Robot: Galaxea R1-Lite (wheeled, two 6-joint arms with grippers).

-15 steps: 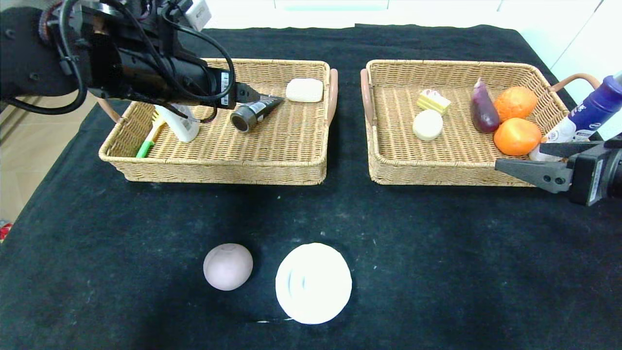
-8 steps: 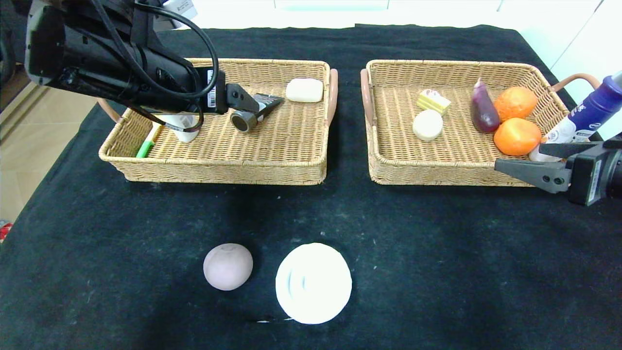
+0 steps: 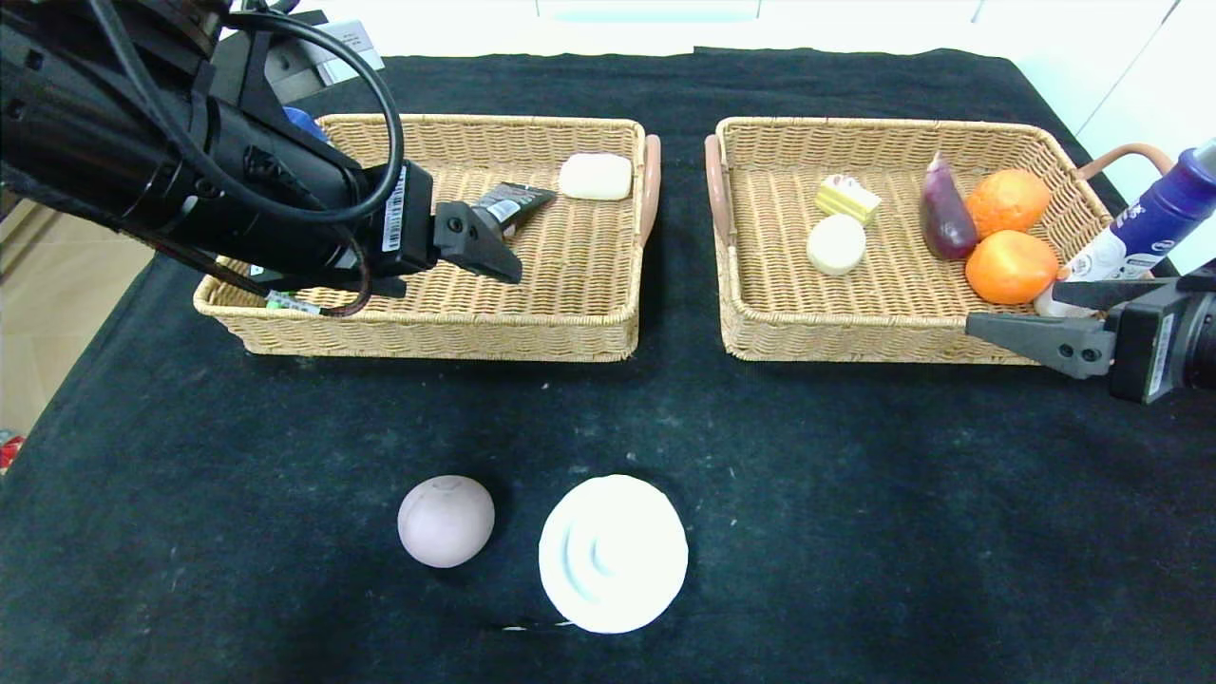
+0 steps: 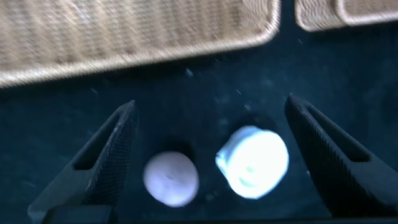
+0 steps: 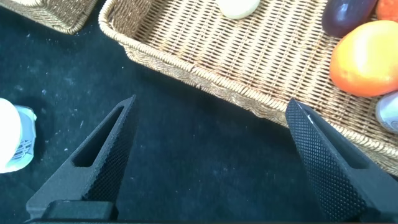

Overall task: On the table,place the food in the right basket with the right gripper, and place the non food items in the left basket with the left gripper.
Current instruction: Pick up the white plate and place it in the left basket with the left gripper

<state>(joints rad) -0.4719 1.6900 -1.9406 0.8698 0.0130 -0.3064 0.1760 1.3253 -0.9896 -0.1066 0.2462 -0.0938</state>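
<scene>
Two oranges [image 3: 1009, 233] in the right-hand wicker tray, touching each other, w/ a purple eggplant [image 3: 945, 223] just beside them. Dark-blue-capped bottle [image 3: 1135, 237] leans at that tray's outer edge, near its handle. White soap bar [image 3: 596, 177] lies in the other tray's far corner. Green-tipped item [image 3: 281, 300] at that tray's near-left corner, mostly hidden. Pale floor [image 3: 38, 313] beyond the cloth's left edge.

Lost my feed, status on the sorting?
Left gripper open, empty, above left basket. Right gripper open, parked beside right basket. Mauve bun and white tub on the table, nothing blocking them.
</scene>
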